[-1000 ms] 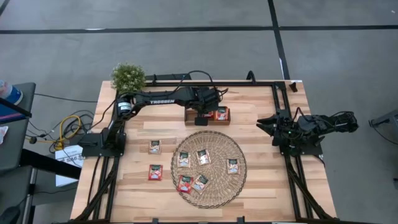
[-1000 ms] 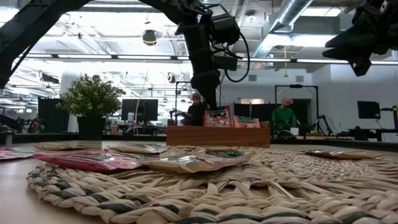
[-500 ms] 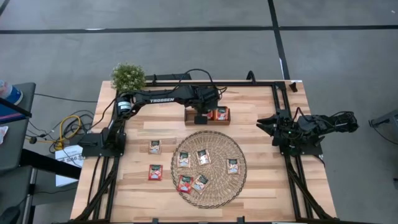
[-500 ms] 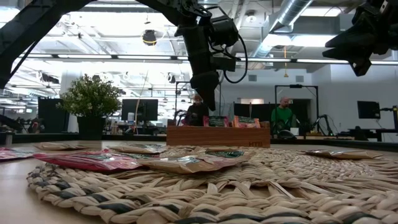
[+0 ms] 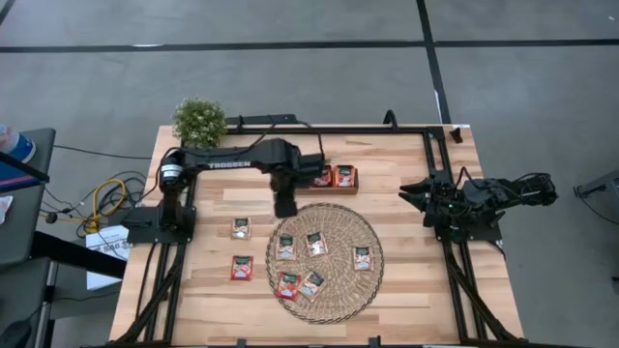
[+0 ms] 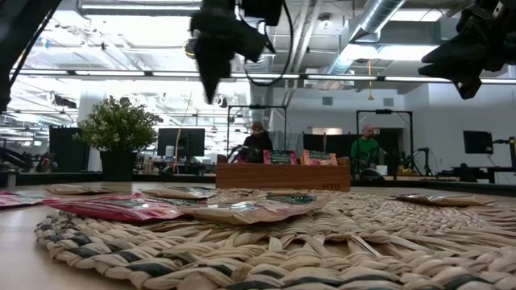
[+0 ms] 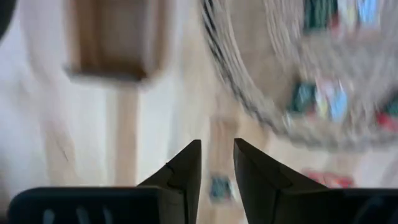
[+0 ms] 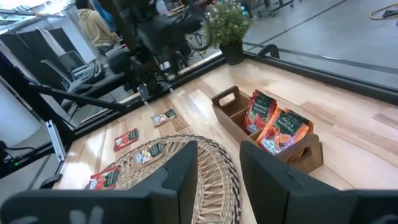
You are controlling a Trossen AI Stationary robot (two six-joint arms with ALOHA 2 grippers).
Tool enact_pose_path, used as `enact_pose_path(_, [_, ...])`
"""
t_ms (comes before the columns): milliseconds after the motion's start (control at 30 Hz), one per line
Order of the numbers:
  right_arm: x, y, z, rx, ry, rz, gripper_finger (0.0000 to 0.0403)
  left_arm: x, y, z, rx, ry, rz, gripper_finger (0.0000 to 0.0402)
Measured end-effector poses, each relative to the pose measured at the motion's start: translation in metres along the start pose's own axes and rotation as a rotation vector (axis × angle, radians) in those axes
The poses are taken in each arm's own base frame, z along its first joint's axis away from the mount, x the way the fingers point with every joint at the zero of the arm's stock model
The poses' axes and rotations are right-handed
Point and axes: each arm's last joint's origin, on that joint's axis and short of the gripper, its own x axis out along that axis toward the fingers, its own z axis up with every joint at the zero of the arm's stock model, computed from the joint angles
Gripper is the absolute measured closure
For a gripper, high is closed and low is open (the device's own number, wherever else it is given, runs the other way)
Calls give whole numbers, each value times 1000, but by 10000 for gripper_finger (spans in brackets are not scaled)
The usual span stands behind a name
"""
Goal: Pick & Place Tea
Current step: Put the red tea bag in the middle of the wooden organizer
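Two red-orange tea sachets (image 5: 334,176) stand in the brown wooden tray (image 8: 308,155) at the table's far middle. Several more sachets (image 5: 316,244) lie flat on the round wicker mat (image 5: 338,304), and two lie on the bare wood to its left (image 5: 240,228) (image 5: 241,268). My left gripper (image 5: 285,205) points straight down over the wood between the tray and the mat's far left rim. It is open (image 7: 217,149), with nothing between its fingers. My right gripper (image 8: 219,152) waits at the table's right side (image 5: 414,193), level, open and empty.
A small potted plant (image 5: 199,118) stands at the far left corner. The tray's end compartment nearest the plant (image 8: 231,104) holds nothing. Bare wood lies around the mat on the left and right. People sit in the room beyond the table's far edge (image 6: 369,149).
My left gripper has let go of a sachet, which stood up in the tray under it and now sits low beside the other. The gripper has then risen and swung toward the table's left and near edge, off the tray, tipping to point straight down.
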Motion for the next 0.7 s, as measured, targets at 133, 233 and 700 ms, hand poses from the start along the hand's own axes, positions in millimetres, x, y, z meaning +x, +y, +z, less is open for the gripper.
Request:
enact_pose_path(133, [0,0,0,-1,1,-1,290,2,-27,-11,8,65,-7,314])
enact_pose_path(233, [0,0,0,-2,3,-2,290,15,-46,-22,26,82,-36,314])
enact_pose_path(700, [0,0,-1,-5,8,-3,290,53,-97,-142,-172,-71,-187,314])
